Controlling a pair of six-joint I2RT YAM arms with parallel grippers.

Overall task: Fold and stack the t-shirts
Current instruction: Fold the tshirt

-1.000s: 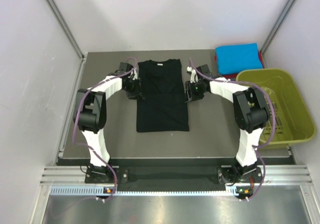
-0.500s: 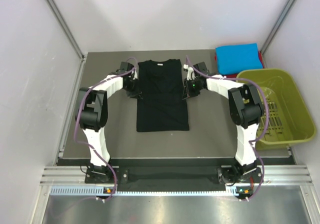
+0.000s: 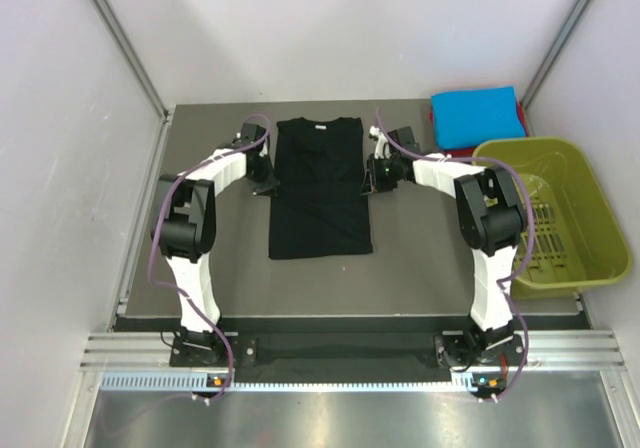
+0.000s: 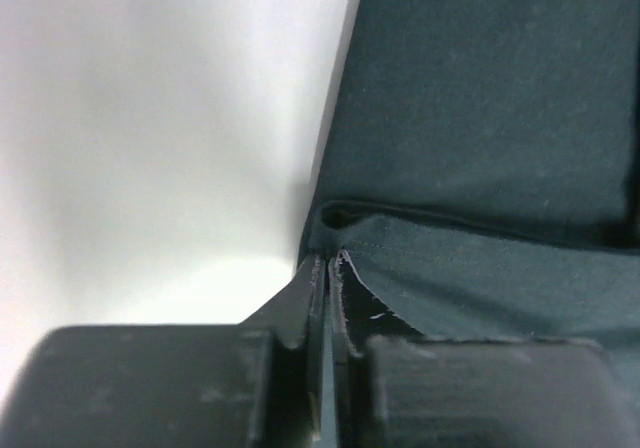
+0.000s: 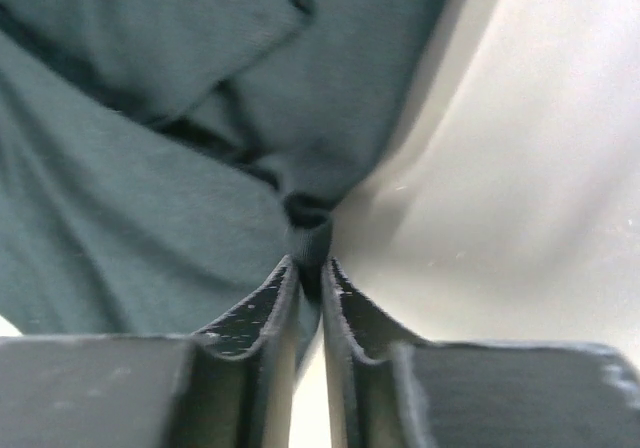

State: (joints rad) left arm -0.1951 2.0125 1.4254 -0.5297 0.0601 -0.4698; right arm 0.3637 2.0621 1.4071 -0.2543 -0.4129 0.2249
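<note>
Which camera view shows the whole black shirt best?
The top view: the black shirt lies there complete, from collar to hem, between both arms. The left wrist view shows only a hem edge beside its tool; the right wrist view shows only a fold pinched in its tool.

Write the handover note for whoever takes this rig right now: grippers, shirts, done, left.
Left gripper: shut, pinching the left edge of the black t-shirt.
Right gripper: shut on a bunched fold at the shirt's right edge.
Black t-shirt lies flat mid-table, sleeves already folded in, both arms gripping its sides.
Blue folded shirt sits at the far right corner on a red one, beside the green basket.
Done: two shirts stacked, sleeves tucked.
Left: finish folding the black shirt, then place it on the stack.
</note>
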